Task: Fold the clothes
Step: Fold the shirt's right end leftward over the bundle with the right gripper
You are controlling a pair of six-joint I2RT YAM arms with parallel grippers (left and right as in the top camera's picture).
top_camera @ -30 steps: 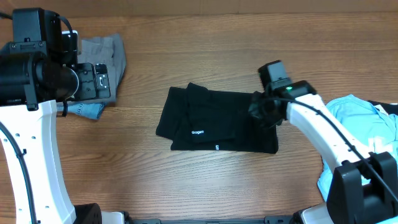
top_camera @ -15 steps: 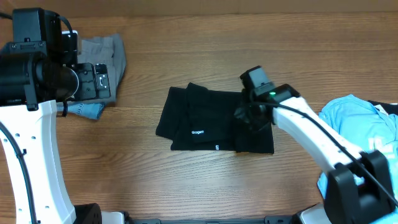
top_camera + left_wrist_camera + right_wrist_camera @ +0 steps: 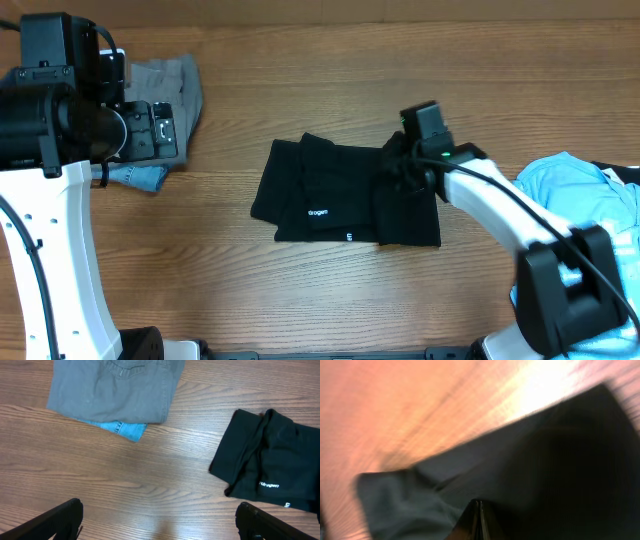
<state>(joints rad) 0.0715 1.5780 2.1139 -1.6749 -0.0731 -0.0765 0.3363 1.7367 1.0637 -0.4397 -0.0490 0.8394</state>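
Observation:
The clothes are spread over the table. A black shirt (image 3: 340,195) with small white marks lies partly folded at the middle, also in the left wrist view (image 3: 270,465). My right gripper (image 3: 400,168) is at its upper right part, shut, with its tips (image 3: 477,502) low over the black fabric (image 3: 545,460). I cannot see any cloth pinched between them. My left gripper (image 3: 160,520) hangs wide open above bare wood at the left, holding nothing.
A grey garment (image 3: 178,85) lies at the far left on top of a denim piece (image 3: 140,178), partly under the left arm. A light-blue tee (image 3: 580,190) is bunched at the right edge beside the right arm's base.
My right gripper carried the shirt's right edge leftward, then moved back up and right, opening briefly and shutting. The shirt's right side now lies narrower. The left arm has not moved.

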